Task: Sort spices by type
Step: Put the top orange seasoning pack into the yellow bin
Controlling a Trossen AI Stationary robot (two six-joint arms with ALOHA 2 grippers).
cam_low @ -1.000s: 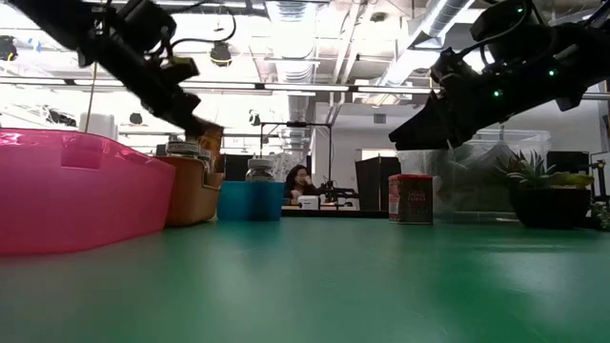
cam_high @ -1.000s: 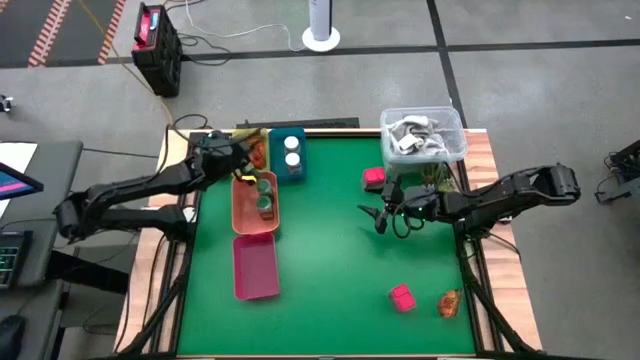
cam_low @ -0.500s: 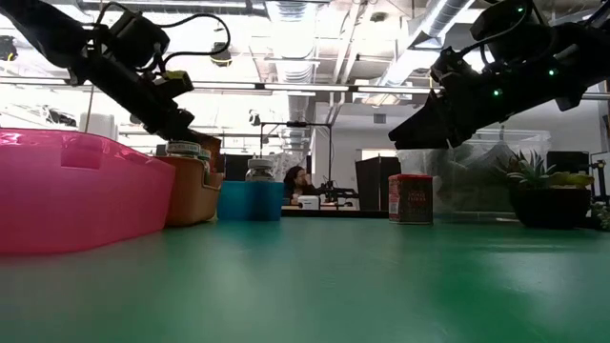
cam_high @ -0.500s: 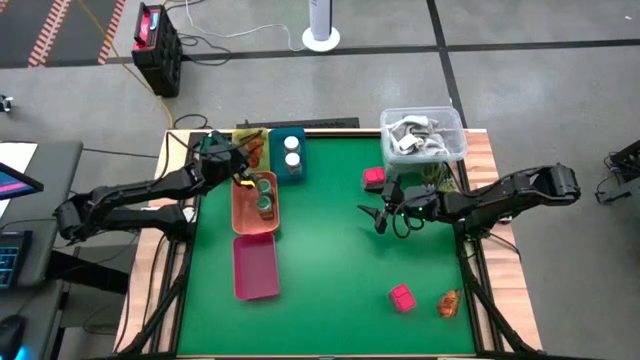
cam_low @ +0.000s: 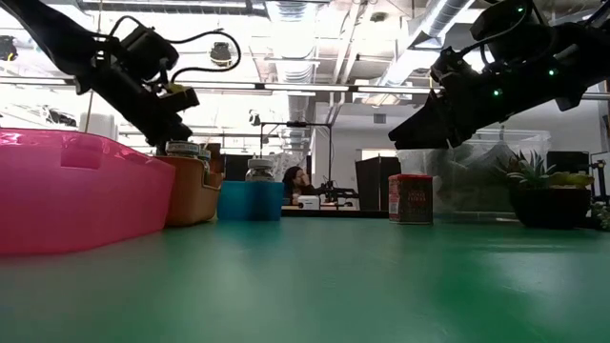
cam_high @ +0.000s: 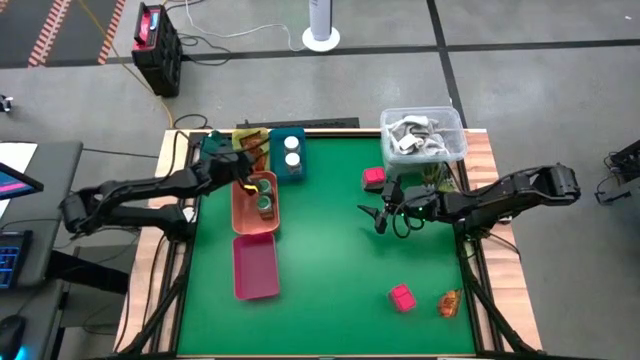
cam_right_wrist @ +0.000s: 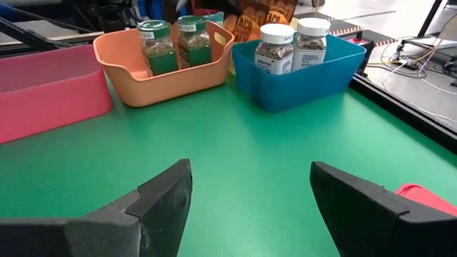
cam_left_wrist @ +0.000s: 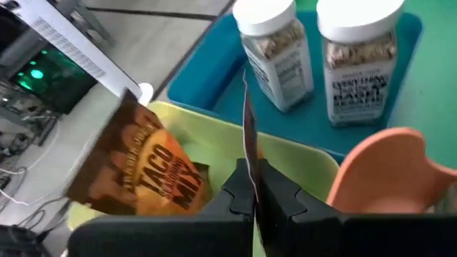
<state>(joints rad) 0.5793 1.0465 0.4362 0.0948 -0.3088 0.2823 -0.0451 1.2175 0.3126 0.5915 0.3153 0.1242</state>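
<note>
My left gripper [cam_high: 238, 168] hovers over the yellow-green tray [cam_high: 247, 135] at the table's far left, shut on an orange-brown sachet seen edge-on [cam_left_wrist: 247, 121]. A second sachet [cam_left_wrist: 143, 171], printed with taco mix lettering, stands leaning in that tray. Two white-lidded jars [cam_high: 292, 150] stand in the blue tray, and two green-lidded jars [cam_high: 264, 195] in the orange tray. Pink blocks [cam_high: 374, 178] [cam_high: 401, 297] and one more sachet [cam_high: 448, 302] rest on the green mat. My right gripper [cam_high: 381, 216] waits open above the mat, right of centre. My left gripper pinches the sachet's upper edge [cam_left_wrist: 249, 175] between its two shut fingers [cam_left_wrist: 235, 196]. The thin packet hangs down from the fingertips over the yellow-green tray [cam_left_wrist: 300, 153]. Whether its far end touches the tray, I cannot tell.
A pink tray [cam_high: 255, 268] lies near the left edge, next to the orange one. A clear tub of grey-white clutter [cam_high: 423, 135] sits at the far right corner, with a plant beside it. The mat's middle [cam_high: 320, 250] is bare. A person sits far behind the table [cam_low: 299, 181].
My left gripper has come down with the sachet toward the yellow-green tray. In the low view the sachet hung in sight beside the orange tray a second ago; it has since sunk behind that tray. My right arm has kept still.
</note>
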